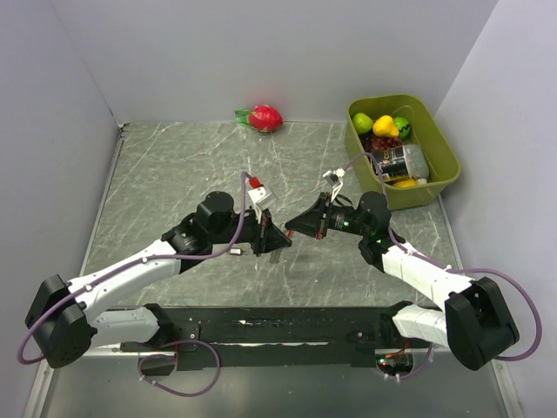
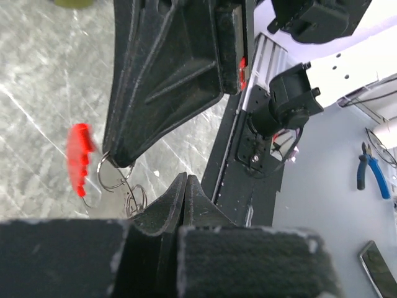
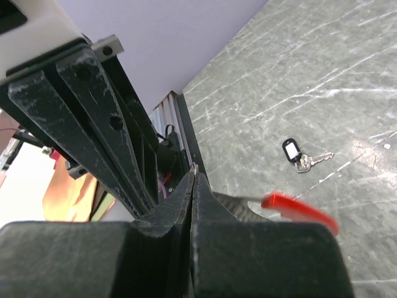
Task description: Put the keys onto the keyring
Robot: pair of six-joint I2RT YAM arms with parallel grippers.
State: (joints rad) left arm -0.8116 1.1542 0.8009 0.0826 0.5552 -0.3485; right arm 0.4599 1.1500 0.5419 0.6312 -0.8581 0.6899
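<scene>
My two grippers meet tip to tip above the middle of the table. My right gripper (image 1: 292, 225) is shut on a silvery ring of the keyring, which glints at its tip (image 3: 194, 169). In the left wrist view, wire rings (image 2: 110, 175) hang from that tip, with the blurred red loop (image 2: 79, 158) beside them. The red loop also shows in the right wrist view (image 3: 299, 208). My left gripper (image 2: 186, 178) is shut just below; a lower ring (image 2: 134, 198) lies against its finger, and I see nothing between the jaws. The key (image 3: 298, 156), with a dark tag, lies on the table (image 1: 236, 252).
A green bin (image 1: 446, 164) holding fruit and a can stands at the back right. A red dragon fruit (image 1: 265, 117) lies at the back wall. Grey walls close in the table on the left, back and right.
</scene>
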